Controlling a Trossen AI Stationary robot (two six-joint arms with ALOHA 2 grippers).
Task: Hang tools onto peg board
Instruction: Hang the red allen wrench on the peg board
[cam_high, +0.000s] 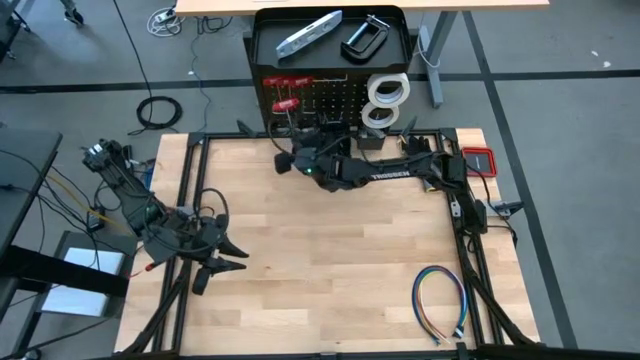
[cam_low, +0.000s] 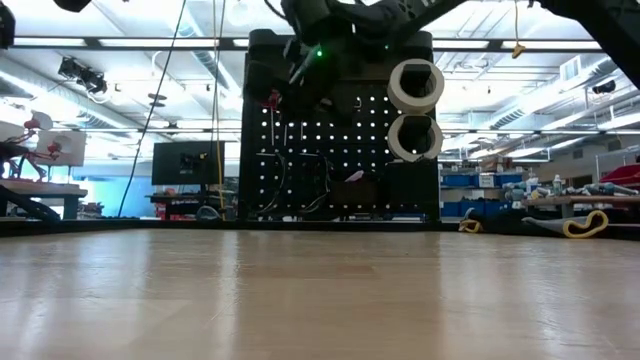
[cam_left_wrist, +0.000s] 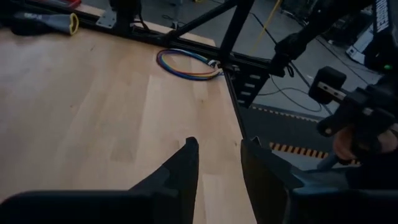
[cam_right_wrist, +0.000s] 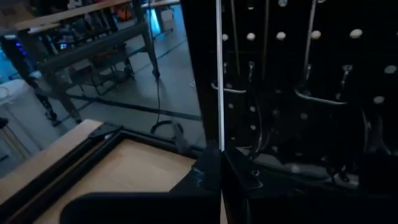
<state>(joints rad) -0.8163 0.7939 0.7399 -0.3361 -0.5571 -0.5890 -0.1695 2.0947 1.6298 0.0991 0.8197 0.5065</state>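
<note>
The peg board (cam_high: 330, 100) stands at the table's far edge. A silver bar tool (cam_high: 308, 35) and a black C-clamp (cam_high: 365, 38) lie on its top tray. White tape rolls (cam_high: 388, 90) and red-handled tools (cam_high: 285, 85) hang on its face. My right gripper (cam_high: 284, 158) is up against the board's left part (cam_right_wrist: 323, 74), shut on a thin long tool (cam_right_wrist: 219, 74). My left gripper (cam_high: 232, 258) hovers open near the table's left edge, with nothing between its fingers (cam_left_wrist: 186, 168). My right gripper pinches the lower end of the thin tool (cam_right_wrist: 219, 146) between its two shut fingers. The tool stands upright from the fingertips, across the way they point. It is lifted clear of the table. What kind of tool it is cannot be told.
A multicoloured wire loop (cam_high: 440, 305) lies at the table's near right corner. A small red case (cam_high: 478, 162) sits at the far right. Black frame bars (cam_high: 185, 200) run along the table's edges. The middle of the wooden top (cam_high: 330, 250) is bare.
</note>
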